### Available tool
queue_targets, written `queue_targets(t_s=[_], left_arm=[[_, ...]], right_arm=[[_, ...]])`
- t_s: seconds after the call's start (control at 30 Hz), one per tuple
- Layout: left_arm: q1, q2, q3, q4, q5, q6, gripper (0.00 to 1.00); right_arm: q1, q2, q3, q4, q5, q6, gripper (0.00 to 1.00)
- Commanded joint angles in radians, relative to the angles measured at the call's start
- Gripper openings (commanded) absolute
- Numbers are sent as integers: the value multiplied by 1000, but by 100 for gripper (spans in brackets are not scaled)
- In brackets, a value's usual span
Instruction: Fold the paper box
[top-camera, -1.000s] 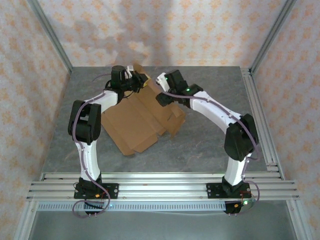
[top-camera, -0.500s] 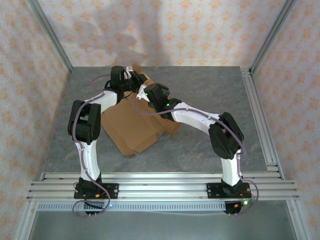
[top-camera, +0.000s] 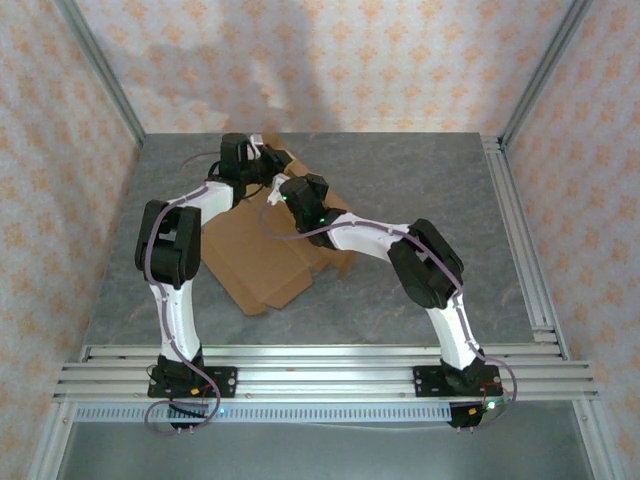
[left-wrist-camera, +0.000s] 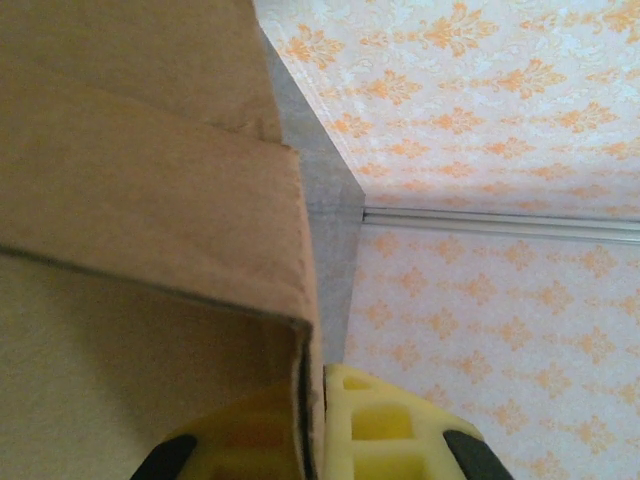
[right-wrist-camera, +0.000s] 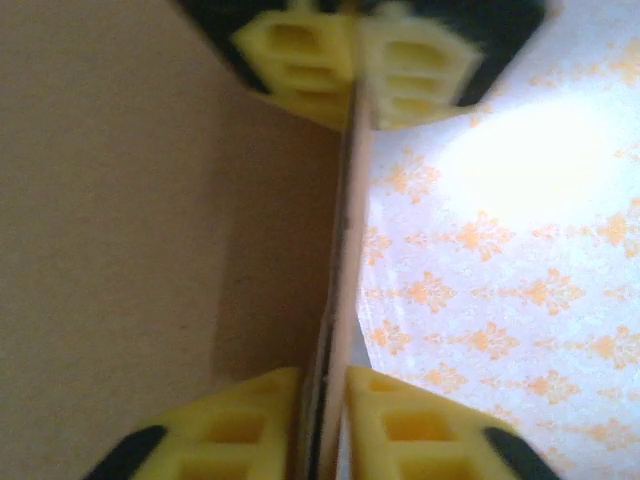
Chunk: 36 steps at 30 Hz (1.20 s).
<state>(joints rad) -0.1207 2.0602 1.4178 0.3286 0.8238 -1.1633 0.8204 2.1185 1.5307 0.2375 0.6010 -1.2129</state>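
**Right gripper**: jaws pressed together on a raised edge of the paper box. The left gripper faces it and pinches the same upright panel. The box sits left of centre on the grey table, its far flap lifted between the two grippers and the near panels lying flat. Judged progress: early, with one wall going up and the other flaps and tucks not yet folded. No enclosure is formed, so it holds nothing.
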Motion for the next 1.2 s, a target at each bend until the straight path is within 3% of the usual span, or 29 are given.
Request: queue_targets(t_s=[0.0, 0.17, 0.37, 1.03, 1.17], left_arm=[[0, -34, -11, -11, 9, 5, 11], [0, -54, -13, -36, -16, 9, 26], [2, -66, -19, -52, -41, 7, 35], [5, 13, 113, -113, -42, 5, 28], [5, 21, 139, -115, -37, 0, 18]], right_arm=[[0, -1, -38, 111, 39, -66, 0], [-3, -33, -95, 158, 19, -93, 0], [-16, -81, -186, 226, -17, -130, 0], [-66, -123, -275, 392, -150, -286, 0], [-76, -124, -264, 394, -164, -310, 0]])
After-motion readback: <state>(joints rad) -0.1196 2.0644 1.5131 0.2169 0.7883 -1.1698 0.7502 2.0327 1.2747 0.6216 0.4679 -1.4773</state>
